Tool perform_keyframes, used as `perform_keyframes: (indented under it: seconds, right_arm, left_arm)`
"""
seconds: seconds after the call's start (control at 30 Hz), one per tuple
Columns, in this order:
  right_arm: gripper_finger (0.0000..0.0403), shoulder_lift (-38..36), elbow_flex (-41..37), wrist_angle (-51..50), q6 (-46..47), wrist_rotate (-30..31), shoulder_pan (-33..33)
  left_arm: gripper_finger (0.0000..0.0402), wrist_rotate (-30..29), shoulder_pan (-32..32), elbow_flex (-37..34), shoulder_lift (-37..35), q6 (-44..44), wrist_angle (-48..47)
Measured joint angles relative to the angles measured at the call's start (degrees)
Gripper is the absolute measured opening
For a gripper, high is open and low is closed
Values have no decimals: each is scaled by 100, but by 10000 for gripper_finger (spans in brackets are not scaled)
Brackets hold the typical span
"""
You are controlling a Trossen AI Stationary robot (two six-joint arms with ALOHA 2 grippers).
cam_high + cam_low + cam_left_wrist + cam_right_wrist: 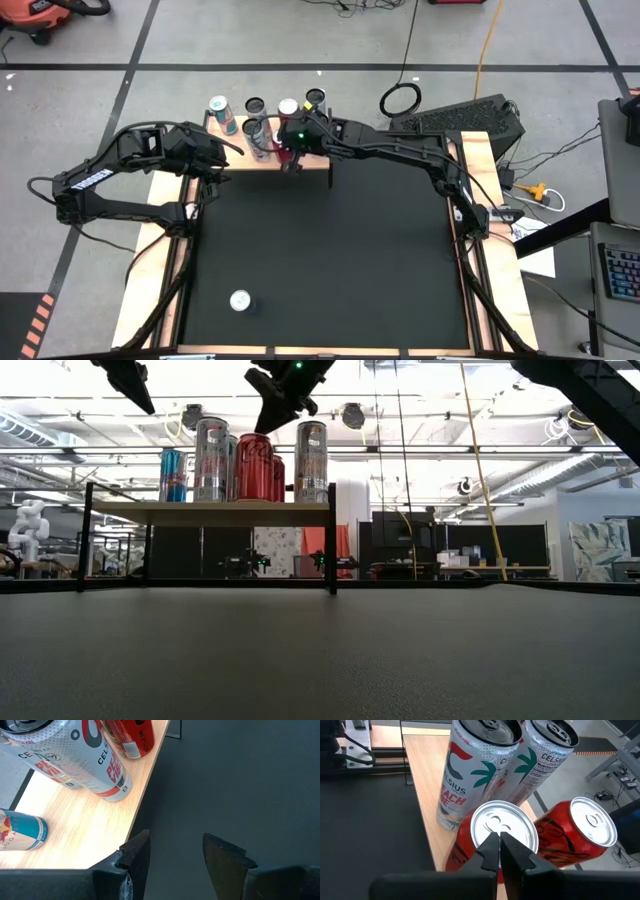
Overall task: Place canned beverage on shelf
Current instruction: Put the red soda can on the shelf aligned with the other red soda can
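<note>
High view: several cans are already parked on the shelf [232,155], one can [240,300] is left on the table, right gripper [499,851] closed empty, left gripper [175,851] open.

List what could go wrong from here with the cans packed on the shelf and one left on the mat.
1. The right gripper hangs shut right above the front red can, which stands at the shelf edge; a sideways pull-away could tip it off.
2. The cans are crowded: a knock on the red one may topple the tall white can beside it.
3. The lone can still on the mat could knock the others if not set in the free space at the shelf's front left.
</note>
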Motion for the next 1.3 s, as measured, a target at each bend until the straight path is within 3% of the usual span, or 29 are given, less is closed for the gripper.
perform_keyframes:
  seconds: [1.3]
  right_arm:
    - [0,2,0,198,-3,-27,152]
  left_arm:
    - [180,2,1,1,0,2,-1]
